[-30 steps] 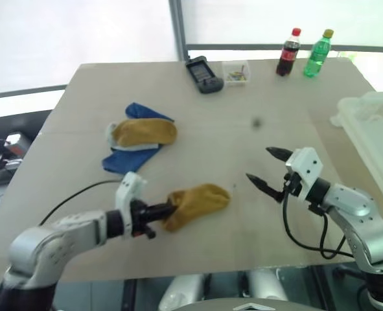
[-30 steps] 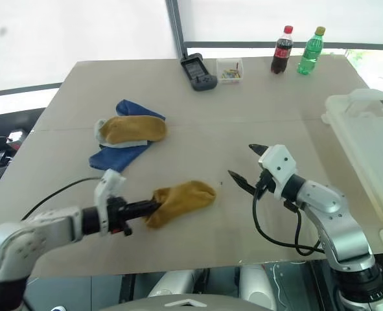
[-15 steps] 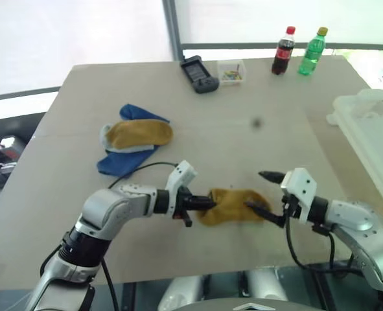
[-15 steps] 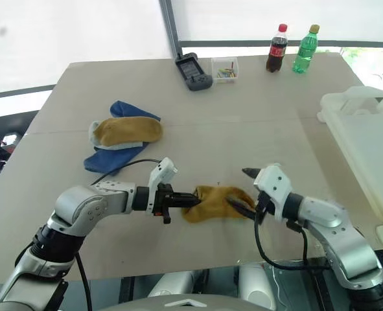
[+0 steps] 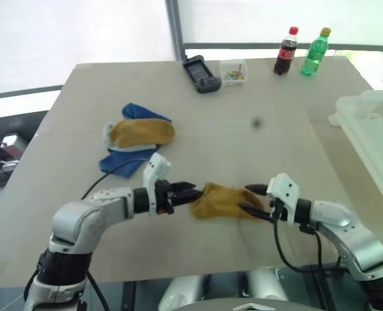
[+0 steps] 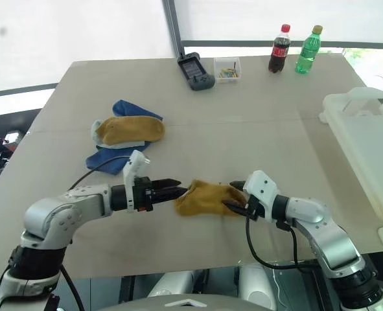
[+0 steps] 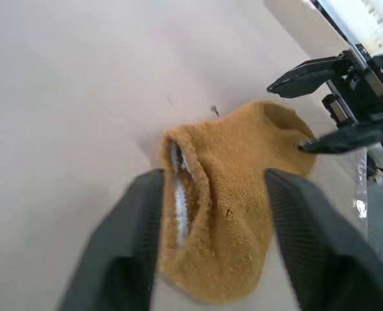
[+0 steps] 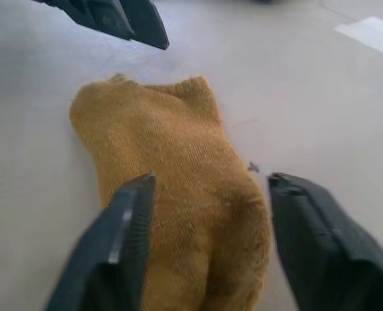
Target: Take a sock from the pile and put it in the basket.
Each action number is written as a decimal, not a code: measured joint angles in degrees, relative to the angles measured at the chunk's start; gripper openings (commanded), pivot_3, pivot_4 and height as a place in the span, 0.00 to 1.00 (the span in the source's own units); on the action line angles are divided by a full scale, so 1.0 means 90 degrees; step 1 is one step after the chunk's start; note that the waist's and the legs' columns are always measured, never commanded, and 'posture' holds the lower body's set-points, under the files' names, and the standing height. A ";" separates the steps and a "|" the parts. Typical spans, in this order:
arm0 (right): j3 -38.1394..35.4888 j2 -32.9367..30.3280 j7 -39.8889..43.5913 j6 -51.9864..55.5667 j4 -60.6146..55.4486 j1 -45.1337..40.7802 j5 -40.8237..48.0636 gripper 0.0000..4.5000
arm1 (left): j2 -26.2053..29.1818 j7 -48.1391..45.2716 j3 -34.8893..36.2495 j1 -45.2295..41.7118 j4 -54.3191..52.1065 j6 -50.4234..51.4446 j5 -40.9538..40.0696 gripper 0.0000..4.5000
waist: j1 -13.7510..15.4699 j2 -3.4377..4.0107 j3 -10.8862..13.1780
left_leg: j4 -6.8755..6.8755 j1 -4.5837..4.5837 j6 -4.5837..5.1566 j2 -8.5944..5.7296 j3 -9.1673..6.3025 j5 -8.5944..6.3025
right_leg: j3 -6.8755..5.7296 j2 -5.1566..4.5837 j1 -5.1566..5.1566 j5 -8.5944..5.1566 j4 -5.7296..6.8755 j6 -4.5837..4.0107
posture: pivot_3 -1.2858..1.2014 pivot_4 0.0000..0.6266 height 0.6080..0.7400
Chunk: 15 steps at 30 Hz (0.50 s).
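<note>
both end effectors spread, left end effector (image 5: 186, 192) and right end effector (image 5: 253, 199) flanking mustard sock (image 5: 222, 201); pile (image 5: 137, 141) behind.

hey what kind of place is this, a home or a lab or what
Probably a lab or test room, not a home: a bare tabletop by a big window, staged with socks, two soda bottles and a white bin.

Head cameras look down over the bench (image 5: 256, 97); opposing wrist cameras share a close view of the mustard sock (image 7: 230, 214).
</note>
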 measured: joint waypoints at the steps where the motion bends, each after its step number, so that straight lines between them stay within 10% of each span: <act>1: -0.0090 -0.0013 0.0000 0.0001 -0.0112 0.0016 0.0079 0.79 | 0.0130 -0.0032 0.0103 0.0201 -0.0123 0.0032 -0.0063 0.59 | -0.0008 0.0002 0.0002 | -0.0003 0.0002 0.0000 0.0000 0.0001 0.0000 | 0.0002 0.0000 0.0000 0.0000 0.0000 0.0000 | 0.52 0.24 1.00; 3: -0.0343 -0.0083 0.0025 0.0028 -0.0423 0.0023 0.0284 0.79 | 0.0308 -0.0068 0.0255 0.0531 -0.0229 0.0106 -0.0160 0.59 | -0.0008 0.0004 0.0003 | -0.0004 0.0003 -0.0001 0.0000 0.0001 -0.0001 | 0.0003 0.0001 0.0000 0.0000 0.0001 0.0000 | 0.52 0.24 1.00; 12: -0.0488 -0.0686 0.0378 -0.0074 -0.0717 0.0585 0.0315 0.01 | 0.0118 0.0176 0.0068 0.0926 -0.0133 0.0181 -0.0119 0.46 | 0.0032 -0.0003 0.0006 | 0.0000 0.0003 -0.0012 0.0000 0.0001 -0.0011 | -0.0003 -0.0002 0.0004 0.0000 0.0001 0.0000 | 0.52 0.24 1.00; 15: -0.0189 -0.0652 0.0368 -0.0312 -0.0436 0.0639 -0.0032 0.01 | 0.0095 0.0208 0.0037 0.0858 -0.0130 0.0234 -0.0126 0.46 | 0.0007 -0.0006 0.0005 | -0.0002 0.0007 -0.0013 0.0000 0.0001 -0.0011 | -0.0002 -0.0002 0.0005 0.0000 0.0002 0.0000 | 0.52 0.24 1.00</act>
